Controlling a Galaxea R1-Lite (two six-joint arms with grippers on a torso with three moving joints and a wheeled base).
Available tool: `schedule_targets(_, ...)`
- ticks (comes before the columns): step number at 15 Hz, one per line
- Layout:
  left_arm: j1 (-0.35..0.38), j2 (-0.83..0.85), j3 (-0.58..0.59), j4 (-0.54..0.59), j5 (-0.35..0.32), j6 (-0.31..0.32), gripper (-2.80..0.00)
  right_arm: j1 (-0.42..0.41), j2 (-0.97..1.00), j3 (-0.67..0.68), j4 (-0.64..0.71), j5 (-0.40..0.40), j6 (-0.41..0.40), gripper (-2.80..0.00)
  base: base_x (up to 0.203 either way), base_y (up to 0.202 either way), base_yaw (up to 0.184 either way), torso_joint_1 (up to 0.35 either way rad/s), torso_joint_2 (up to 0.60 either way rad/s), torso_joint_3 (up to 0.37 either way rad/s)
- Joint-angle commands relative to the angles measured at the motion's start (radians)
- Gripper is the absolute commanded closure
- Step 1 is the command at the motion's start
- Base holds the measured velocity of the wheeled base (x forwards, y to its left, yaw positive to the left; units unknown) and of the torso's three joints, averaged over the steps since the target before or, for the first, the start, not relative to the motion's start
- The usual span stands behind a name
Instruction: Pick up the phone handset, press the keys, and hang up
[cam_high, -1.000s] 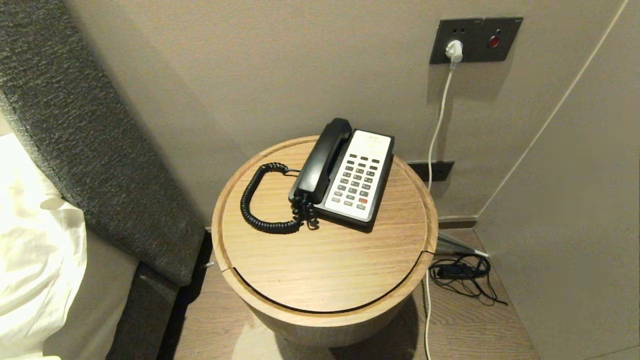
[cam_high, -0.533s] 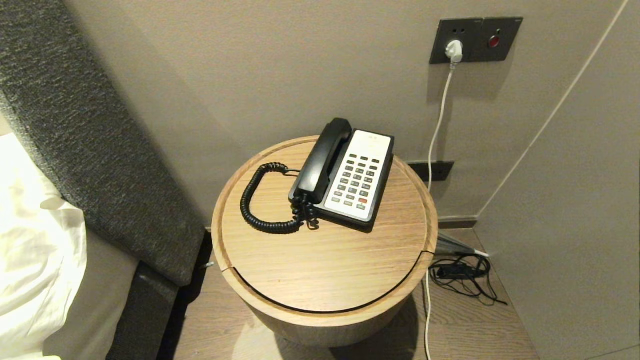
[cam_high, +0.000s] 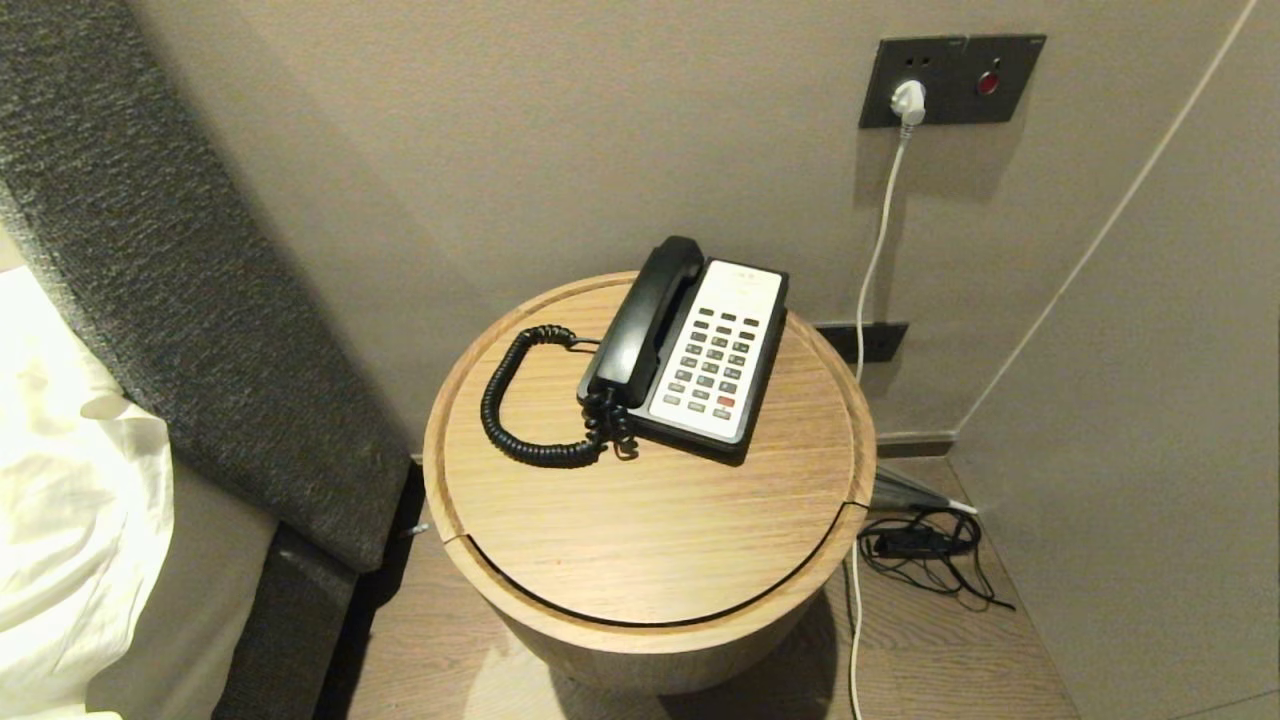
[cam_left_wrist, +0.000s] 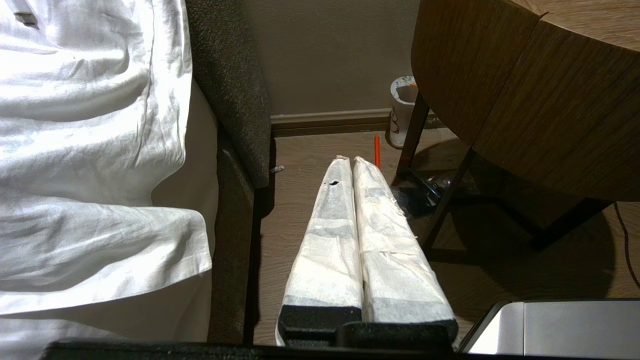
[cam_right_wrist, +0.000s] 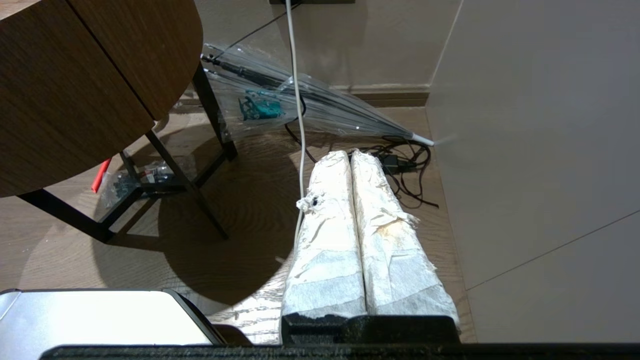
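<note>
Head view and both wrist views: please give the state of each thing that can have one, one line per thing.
Black phone handset: on its cradle, not lifted.
Black coiled cord: slack, lying on the round wooden table.
White wall plug: plugged in.
Left gripper: jaws shut, empty, low beside the table.
Right gripper: jaws shut, empty, low over the floor.

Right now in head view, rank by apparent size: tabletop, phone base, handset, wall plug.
1. tabletop, by far the largest
2. phone base
3. handset, about as long as the base but narrower
4. wall plug, smallest; it sits farther from the camera, which shrinks it somewhat
</note>
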Motion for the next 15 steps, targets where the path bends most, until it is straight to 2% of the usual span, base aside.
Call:
schedule_targets(1,0.000,0.002,0.000,0.001,0.000,0.000,0.00,0.000,0.002,0.000,0.000,0.000,-0.001,0.00,0.000,0.000,0.000,0.000,0.00,0.000)
schedule_targets(15,0.000,0.002,0.000,0.001,0.000,0.000,0.00,0.000,0.002,0.000,0.003,0.000,0.001,0.00,0.000,0.000,0.000,0.000,0.00,0.000)
